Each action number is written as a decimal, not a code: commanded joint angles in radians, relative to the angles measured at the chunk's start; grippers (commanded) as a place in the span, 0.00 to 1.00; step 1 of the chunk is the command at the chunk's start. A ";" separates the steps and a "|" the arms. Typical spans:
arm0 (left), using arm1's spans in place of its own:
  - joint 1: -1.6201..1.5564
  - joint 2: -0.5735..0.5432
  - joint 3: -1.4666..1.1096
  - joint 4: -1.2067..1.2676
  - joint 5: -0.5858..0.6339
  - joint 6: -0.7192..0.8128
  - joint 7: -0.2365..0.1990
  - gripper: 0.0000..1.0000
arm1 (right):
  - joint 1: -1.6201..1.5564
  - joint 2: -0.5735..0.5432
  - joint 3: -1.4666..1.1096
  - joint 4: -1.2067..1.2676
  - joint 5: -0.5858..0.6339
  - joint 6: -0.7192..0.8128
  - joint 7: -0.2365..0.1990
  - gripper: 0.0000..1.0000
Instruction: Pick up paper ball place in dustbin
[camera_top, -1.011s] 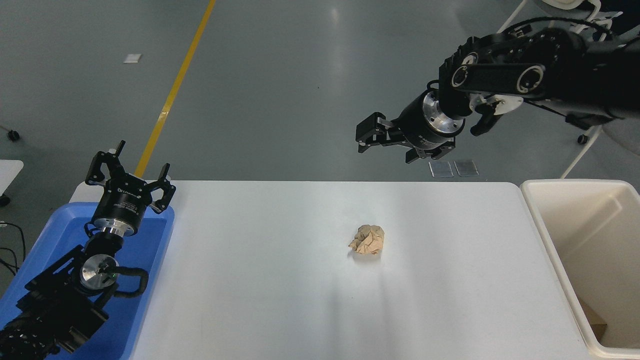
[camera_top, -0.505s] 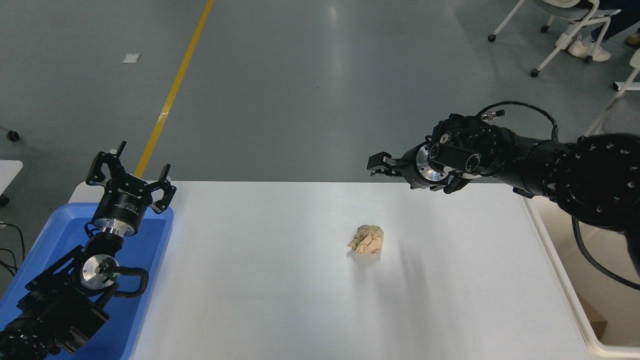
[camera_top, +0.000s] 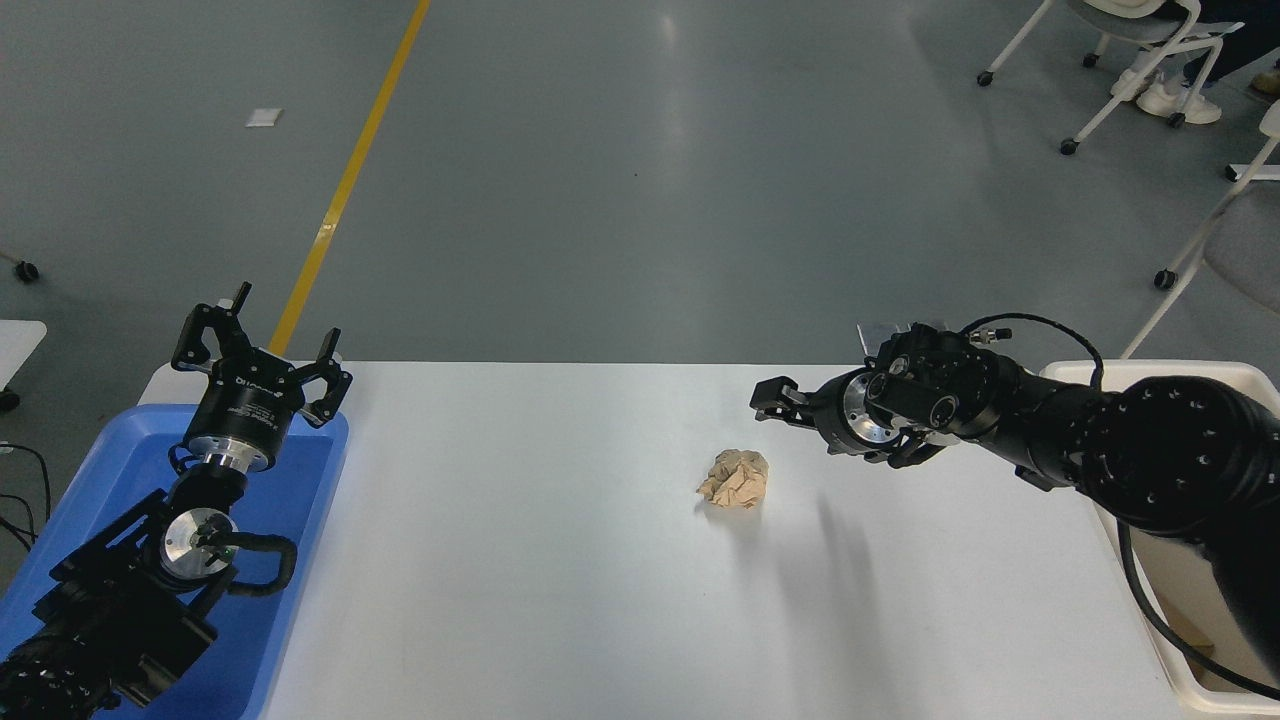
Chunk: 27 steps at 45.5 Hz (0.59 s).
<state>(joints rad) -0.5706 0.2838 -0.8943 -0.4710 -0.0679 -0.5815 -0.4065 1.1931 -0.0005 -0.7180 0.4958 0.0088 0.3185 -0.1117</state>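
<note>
The tan-brown paper ball (camera_top: 736, 479) lies on the white table (camera_top: 560, 560), right of its middle. My right gripper (camera_top: 775, 402) hovers just above the table, a little beyond and to the right of the ball, pointing mostly down, open and empty, apart from the ball. The cream-white dustbin (camera_top: 1160, 369) stands at the table's right end; my right arm (camera_top: 1130, 445) hides most of it. My left gripper (camera_top: 260, 345) is parked open and empty at the lower left.
A shallow blue tray (camera_top: 300, 480) sits at the table's left edge under the left arm. White chairs on castors (camera_top: 1120, 60) stand on the grey floor at the far right. A yellow floor line (camera_top: 350, 180) runs behind the table.
My right arm has swung down from high above the table's far edge to just above the tabletop, near the paper ball. The ball and the left arm have not moved.
</note>
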 joint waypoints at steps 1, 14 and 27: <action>0.000 0.000 0.000 -0.001 0.000 0.000 0.000 0.99 | -0.041 0.000 0.069 0.007 -0.004 -0.001 0.003 1.00; 0.000 0.000 0.000 0.000 0.000 0.000 0.000 0.99 | -0.058 0.000 0.132 0.009 -0.006 -0.002 0.066 1.00; 0.000 0.000 0.000 0.000 0.000 0.000 0.000 0.99 | -0.101 0.000 0.164 0.001 -0.032 -0.033 0.093 1.00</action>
<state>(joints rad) -0.5706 0.2838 -0.8943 -0.4715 -0.0677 -0.5814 -0.4065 1.1269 0.0000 -0.5822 0.5001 -0.0008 0.3080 -0.0425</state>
